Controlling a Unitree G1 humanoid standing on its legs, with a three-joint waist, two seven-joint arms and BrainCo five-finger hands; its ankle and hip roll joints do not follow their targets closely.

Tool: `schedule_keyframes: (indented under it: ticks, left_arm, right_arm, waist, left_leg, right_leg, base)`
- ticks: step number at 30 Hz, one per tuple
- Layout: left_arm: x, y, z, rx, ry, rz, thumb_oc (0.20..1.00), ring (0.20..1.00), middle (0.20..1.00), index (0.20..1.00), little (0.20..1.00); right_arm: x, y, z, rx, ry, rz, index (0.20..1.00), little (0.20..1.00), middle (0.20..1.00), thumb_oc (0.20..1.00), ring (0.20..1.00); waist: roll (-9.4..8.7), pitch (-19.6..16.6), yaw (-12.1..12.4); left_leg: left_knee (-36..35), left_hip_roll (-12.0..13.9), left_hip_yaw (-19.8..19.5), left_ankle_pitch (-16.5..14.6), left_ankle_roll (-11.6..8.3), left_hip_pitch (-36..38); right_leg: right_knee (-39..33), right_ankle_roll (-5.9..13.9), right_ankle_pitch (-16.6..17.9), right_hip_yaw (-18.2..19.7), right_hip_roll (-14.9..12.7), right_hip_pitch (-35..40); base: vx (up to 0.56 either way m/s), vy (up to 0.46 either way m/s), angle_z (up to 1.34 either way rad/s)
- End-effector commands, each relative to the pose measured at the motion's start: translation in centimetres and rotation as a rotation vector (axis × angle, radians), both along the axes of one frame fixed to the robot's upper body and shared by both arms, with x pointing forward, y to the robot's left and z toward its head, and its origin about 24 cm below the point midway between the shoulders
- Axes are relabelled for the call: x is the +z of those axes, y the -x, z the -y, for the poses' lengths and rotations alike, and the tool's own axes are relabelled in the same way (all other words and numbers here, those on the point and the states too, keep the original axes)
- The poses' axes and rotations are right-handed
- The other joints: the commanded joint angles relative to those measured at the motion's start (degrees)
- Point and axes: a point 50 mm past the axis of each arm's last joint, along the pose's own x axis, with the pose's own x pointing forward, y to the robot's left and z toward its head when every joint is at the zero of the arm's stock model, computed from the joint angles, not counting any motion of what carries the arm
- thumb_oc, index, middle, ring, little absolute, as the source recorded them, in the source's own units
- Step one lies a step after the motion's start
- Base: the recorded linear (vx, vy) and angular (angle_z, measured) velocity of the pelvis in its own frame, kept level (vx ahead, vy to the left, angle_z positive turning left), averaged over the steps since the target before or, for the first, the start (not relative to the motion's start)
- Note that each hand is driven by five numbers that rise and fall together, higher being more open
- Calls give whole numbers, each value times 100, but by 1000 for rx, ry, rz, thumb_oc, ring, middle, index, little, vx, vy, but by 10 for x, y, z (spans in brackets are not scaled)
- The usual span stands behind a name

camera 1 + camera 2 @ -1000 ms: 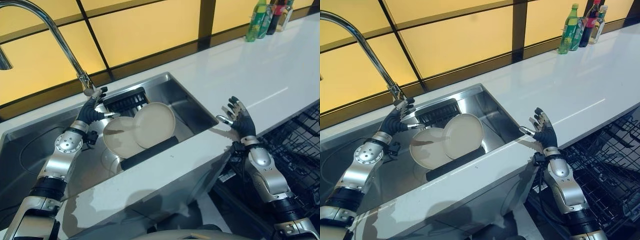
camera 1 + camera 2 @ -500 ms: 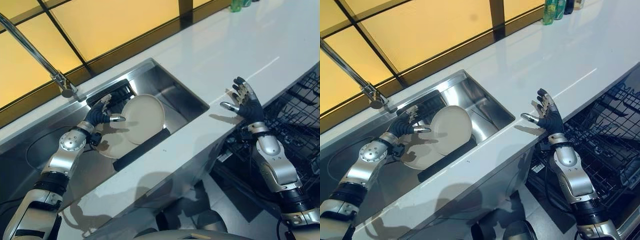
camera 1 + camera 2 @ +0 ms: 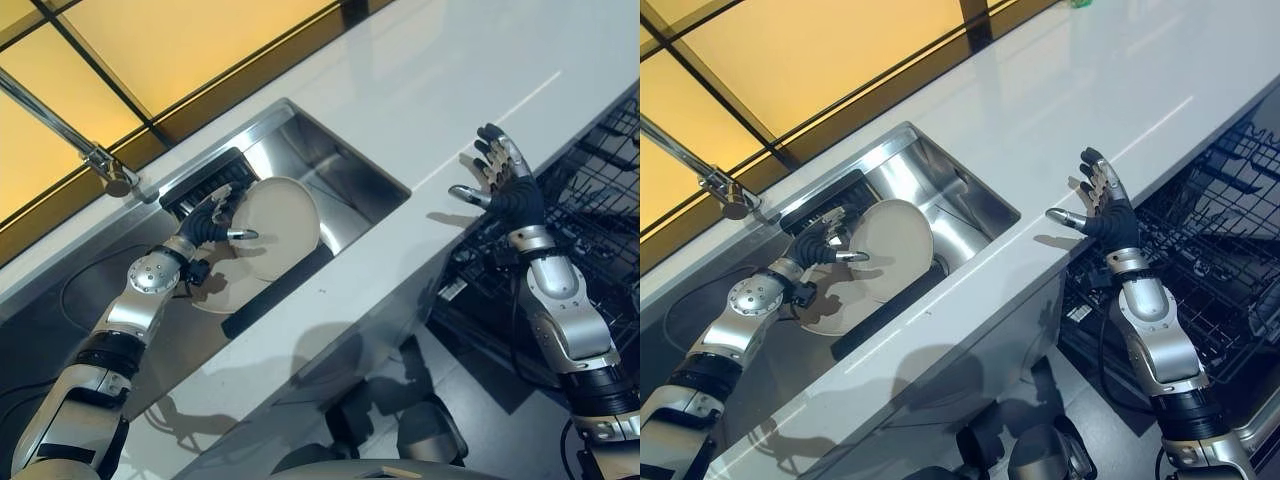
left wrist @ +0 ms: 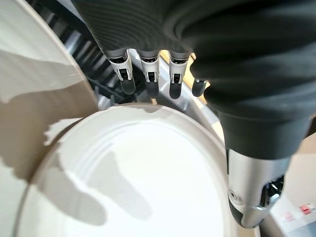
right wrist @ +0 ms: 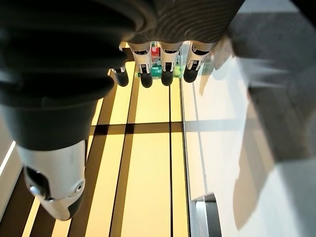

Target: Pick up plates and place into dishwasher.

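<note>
- Left robot hand (image 3: 207, 222) reaches into the sink, its fingers (image 4: 149, 74) straight and spread behind the rim of the upper plate (image 3: 278, 225), thumb out across the plate's face; nothing is clasped.
- That upper plate stands tilted on edge, leaning over a second plate (image 3: 222, 288) that lies lower and partly behind it.
- Both plates rest against a dark strip (image 3: 276, 292) along the near side of the steel sink (image 3: 350, 185), with a black slotted rack (image 3: 195, 185) just behind them.
- Right robot hand (image 3: 504, 186) is held up over the white worktop (image 3: 420, 90), well apart from the plates, fingers straight and splayed, holding nothing.
- Beneath and beside that arm is the dishwasher's black wire rack (image 3: 590, 190).
- A tap (image 3: 70, 140) arches over the far side of the sink.
</note>
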Motion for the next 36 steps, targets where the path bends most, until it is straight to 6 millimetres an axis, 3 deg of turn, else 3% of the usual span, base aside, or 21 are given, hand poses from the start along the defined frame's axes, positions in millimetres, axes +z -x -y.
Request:
schedule_keyframes:
  ticks: [1, 6, 15, 29, 36]
  left_arm:
    - [29, -18, -6, 57, 57, 103, 1000, 1000, 1000, 1000, 1000]
    - [24, -22, -15, 144, 59, 83, 1000, 1000, 1000, 1000, 1000]
    - [35, -29, -22, 258, 72, 146, 1000, 1000, 1000, 1000, 1000]
    - [32, -29, -26, 343, 122, 156, 1000, 1000, 1000, 1000, 1000]
    - [21, -23, -45, 547, 152, 139, 1000, 1000, 1000, 1000, 1000]
  right_arm:
    - [-33, 9, 25, -95, 29, -179, 1000, 1000, 1000, 1000, 1000]
    - [-24, 8, 30, -98, 69, -163, 1000, 1000, 1000, 1000, 1000]
    - [-2, 1, 29, -96, 88, -110, 1000, 1000, 1000, 1000, 1000]
    - [0, 2, 27, -91, 108, -113, 1000, 1000, 1000, 1000, 1000]
    - [-1, 3, 27, -90, 110, -128, 1000, 1000, 1000, 1000, 1000]
  waist:
    - [-40, -101, -65]
    - [47, 81, -206]
    - [-4, 426, -311]
    - [17, 516, -278]
    - [4, 501, -234]
  left_leg:
    - [1043, -198, -33, -1060, 47, -150]
    - [1106, -237, 25, -1028, 19, -271]
    - [1405, -303, 66, -1042, -10, -701]
    - [1570, -360, 5, -1018, -39, -869]
    - [1602, -362, -72, -991, -73, -883]
  right_leg:
    - [-170, 34, 1068, 208, -35, -991]
    - [-107, 3, 1101, 302, -24, -1183]
    - [26, -67, 1211, 460, -12, -1636]
    - [156, -129, 1180, 475, -41, -1732]
    - [197, -163, 1127, 451, -49, -1692]
  base:
    - [7, 109, -8]
    - [15, 103, -10]
    - [-31, 56, -6]
    - [18, 25, -2]
    - [10, 5, 0]
